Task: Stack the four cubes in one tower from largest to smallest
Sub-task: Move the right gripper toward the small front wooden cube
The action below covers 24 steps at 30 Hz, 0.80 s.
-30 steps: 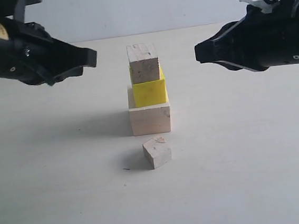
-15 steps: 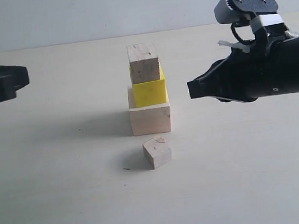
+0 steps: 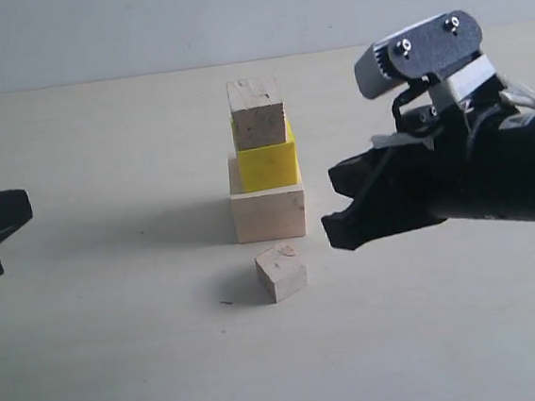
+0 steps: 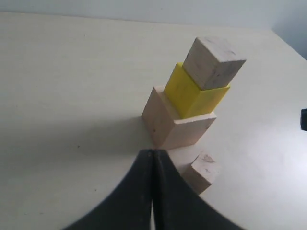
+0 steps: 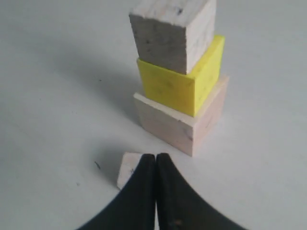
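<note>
Moved: the left gripper (image 3: pixel 13 215) has pulled back to the left edge of the exterior view and sits about as high as 1 second ago. The right gripper (image 3: pixel 338 220) has dropped and come in toward the cubes, and the 4 cubes have not shifted.
Left gripper: jaws pressed together, holding nothing, well apart from the tower.
Tower: 3 cubes high at mid-table. The large pale wood cube (image 3: pixel 269 215) is the base, the yellow cube (image 3: pixel 268 166) sits on it, and the top small cube (image 3: pixel 257 112) sits on that.
Loose small cube (image 3: pixel 281 272): on the table (image 3: pixel 121 357) just in front of the base, turned slightly askew.
Right gripper: jaws closed and empty, tip well above the loose small cube and to its right.
</note>
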Motion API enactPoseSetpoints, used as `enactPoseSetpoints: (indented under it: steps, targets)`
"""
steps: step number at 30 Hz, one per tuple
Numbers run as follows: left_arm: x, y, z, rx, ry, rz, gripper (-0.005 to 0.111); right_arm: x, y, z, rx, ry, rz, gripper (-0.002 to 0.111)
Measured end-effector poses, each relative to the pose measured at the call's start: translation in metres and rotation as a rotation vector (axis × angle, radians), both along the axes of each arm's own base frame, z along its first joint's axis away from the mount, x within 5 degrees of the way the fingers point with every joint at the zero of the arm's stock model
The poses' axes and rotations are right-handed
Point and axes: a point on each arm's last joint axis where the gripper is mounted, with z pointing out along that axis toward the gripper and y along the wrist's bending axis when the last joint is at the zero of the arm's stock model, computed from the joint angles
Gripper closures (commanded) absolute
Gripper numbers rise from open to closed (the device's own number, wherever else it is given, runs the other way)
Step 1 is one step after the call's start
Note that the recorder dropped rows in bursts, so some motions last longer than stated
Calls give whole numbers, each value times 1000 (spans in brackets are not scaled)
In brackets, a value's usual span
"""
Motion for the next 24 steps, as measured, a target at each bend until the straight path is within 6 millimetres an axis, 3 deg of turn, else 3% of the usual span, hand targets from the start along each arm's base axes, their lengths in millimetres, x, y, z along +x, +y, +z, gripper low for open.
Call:
enactPoseSetpoints:
  steps: [5, 14, 19, 24]
  targets:
    - [-6, 5, -26, 20, 26, 12, 107, 0, -10, -11, -47, -46, -71, 108]
    - [-6, 6, -26, 1, -2, 21, 107, -6, 3, -50, -89, 225, -1, 108]
    - [-6, 6, -26, 4, 7, 21, 107, -12, 11, -49, -90, 212, 25, 108]
    - [-7, 6, -28, 10, 20, 18, 107, -10, 8, -30, -16, 136, -32, 108]
